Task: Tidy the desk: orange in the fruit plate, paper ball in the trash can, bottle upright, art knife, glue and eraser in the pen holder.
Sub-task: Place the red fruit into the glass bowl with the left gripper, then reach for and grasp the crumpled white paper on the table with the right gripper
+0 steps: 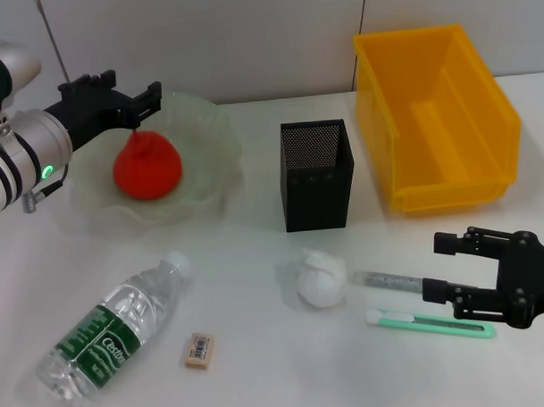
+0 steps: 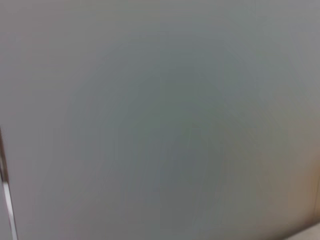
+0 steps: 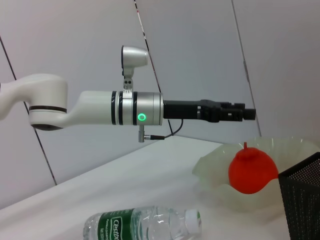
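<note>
Our black right gripper (image 1: pixel 446 267), fingers apart and empty, sits just right of the clear glue tube (image 1: pixel 388 281) and mint-green art knife (image 1: pixel 430 324), both lying left-right, near side of the black mesh pen holder (image 1: pixel 317 175).

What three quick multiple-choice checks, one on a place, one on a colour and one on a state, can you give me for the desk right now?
1. Where is the orange?
A. in the fruit plate
B. in the yellow bin
C. beside the eraser

2. What colour is the pen holder?
A. white
B. black
C. green

3. How is the water bottle?
A. upright
B. in the bin
C. lying on its side

Answers:
1 A, the head view shows the orange on the translucent plate below the left gripper.
2 B, it is black mesh.
3 C, it lies flat on the desk, cap towards the plate.
</note>
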Robot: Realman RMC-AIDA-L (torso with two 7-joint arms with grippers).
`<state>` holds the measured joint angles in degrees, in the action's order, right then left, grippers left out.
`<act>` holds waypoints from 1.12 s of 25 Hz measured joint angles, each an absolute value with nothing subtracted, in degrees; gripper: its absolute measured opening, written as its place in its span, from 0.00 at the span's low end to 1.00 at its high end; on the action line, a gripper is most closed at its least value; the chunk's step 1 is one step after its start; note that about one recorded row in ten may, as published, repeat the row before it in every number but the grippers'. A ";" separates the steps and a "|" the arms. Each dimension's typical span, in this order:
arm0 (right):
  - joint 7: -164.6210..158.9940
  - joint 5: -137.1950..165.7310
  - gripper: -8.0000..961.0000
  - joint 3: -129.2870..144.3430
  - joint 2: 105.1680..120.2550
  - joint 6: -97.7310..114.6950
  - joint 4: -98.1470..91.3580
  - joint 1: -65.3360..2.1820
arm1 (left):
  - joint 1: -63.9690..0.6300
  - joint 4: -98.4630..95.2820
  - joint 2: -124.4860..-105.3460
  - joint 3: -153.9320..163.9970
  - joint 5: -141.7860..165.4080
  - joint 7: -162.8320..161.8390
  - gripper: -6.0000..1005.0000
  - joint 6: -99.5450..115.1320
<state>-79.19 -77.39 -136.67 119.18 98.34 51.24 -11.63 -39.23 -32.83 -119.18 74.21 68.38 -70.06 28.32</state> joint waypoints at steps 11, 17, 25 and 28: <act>-82.07 -76.94 0.70 -136.67 118.95 96.68 51.77 -12.28 | -38.24 -31.32 -118.91 74.87 58.93 -63.33 0.80 34.98; -89.12 -72.94 0.70 -136.24 118.97 93.51 54.68 -14.77 | -34.46 -33.95 -118.54 77.17 59.11 -63.75 0.80 46.95; -98.76 -64.22 0.69 -133.55 119.18 90.98 56.59 -21.76 | -28.01 -38.83 -118.47 77.87 59.18 -66.10 0.80 57.61; -103.12 -61.70 0.69 -129.00 119.17 88.31 59.00 -22.98 | -26.27 -39.53 -118.36 79.26 59.36 -66.13 0.80 59.49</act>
